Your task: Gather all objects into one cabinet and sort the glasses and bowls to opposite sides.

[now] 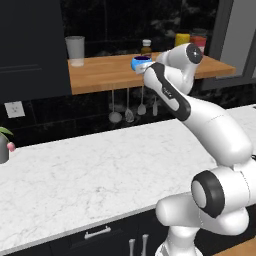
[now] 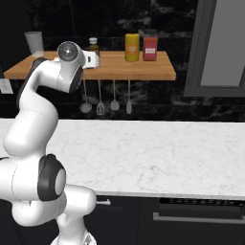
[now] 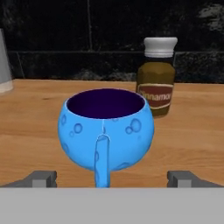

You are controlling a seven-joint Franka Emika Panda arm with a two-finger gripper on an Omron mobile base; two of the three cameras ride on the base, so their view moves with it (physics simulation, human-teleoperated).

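The small bright blue mug (image 3: 106, 131), dark inside and with a handle facing me, stands on the wooden shelf (image 3: 30, 131). My gripper (image 3: 113, 179) is open just in front of it, one fingertip (image 3: 41, 178) low on each side, touching nothing. From the left base view the blue mug (image 1: 140, 62) peeks out behind my wrist. The frosted clear tumbler (image 1: 75, 50) stands at the shelf's left end, also seen as tumbler (image 2: 34, 43). A black wall cabinet (image 1: 30, 45) hangs left of the shelf.
A brown cinnamon bottle (image 3: 157, 83) stands right behind the mug. A yellow jar (image 2: 132, 47) and a red jar (image 2: 150, 47) sit further right on the shelf (image 2: 119, 69). Utensils (image 2: 106, 98) hang below it, above the white marble counter (image 2: 158, 153). A small plant (image 1: 4, 145) sits far left.
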